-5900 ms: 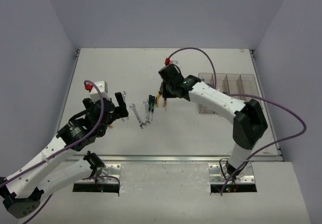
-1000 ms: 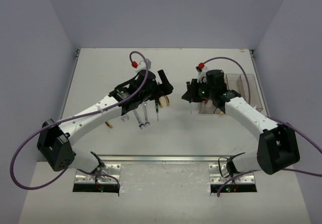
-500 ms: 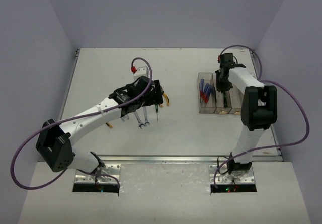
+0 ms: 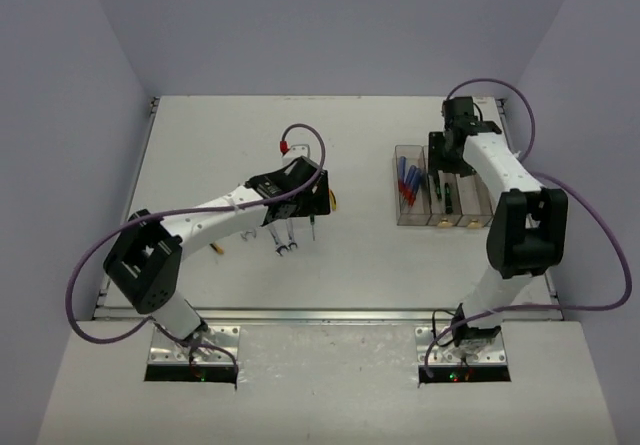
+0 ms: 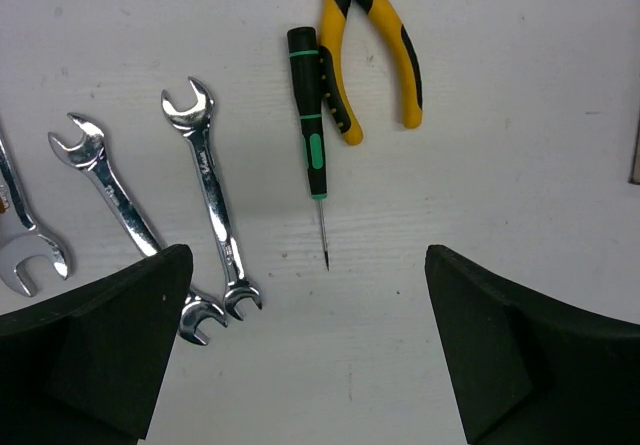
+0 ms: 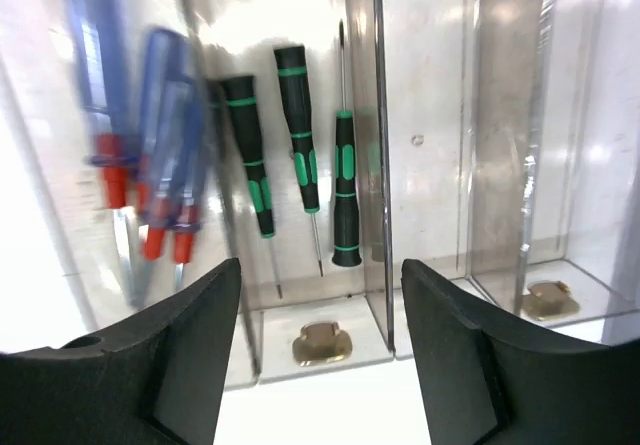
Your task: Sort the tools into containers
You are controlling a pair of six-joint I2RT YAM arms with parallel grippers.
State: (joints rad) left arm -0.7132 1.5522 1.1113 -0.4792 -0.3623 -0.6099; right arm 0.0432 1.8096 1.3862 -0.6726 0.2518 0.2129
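Between the wide-open fingers (image 5: pixel 90 355) of my left gripper (image 5: pixel 310 345) there is only bare table, just short of a green-and-black screwdriver (image 5: pixel 310 115). Yellow-handled pliers (image 5: pixel 372 45) lie beyond that screwdriver, and three silver wrenches (image 5: pixel 210 195) lie to its left. From above, the left gripper (image 4: pixel 312 197) hangs over this group. My right gripper (image 4: pixel 445 160) hovers open and empty above the containers (image 4: pixel 410 220). Blue-handled, red-tipped screwdrivers (image 6: pixel 130 165) fill the leftmost bin, and three green-and-black screwdrivers (image 6: pixel 295 155) lie in the second. The two bins to the right hold no tools.
A small orange-tipped item (image 4: pixel 217 248) lies left of the wrenches. Clear dividers (image 6: pixel 378 115) separate the bins. Purple cables loop over both arms. The table's raised edge (image 4: pixel 150 155) and grey walls close in the sides and back.
My right gripper has swung from left of the bins to above them and opened, leaving a green-and-black screwdriver in the second bin. My left arm has shifted slightly right over the loose tools.
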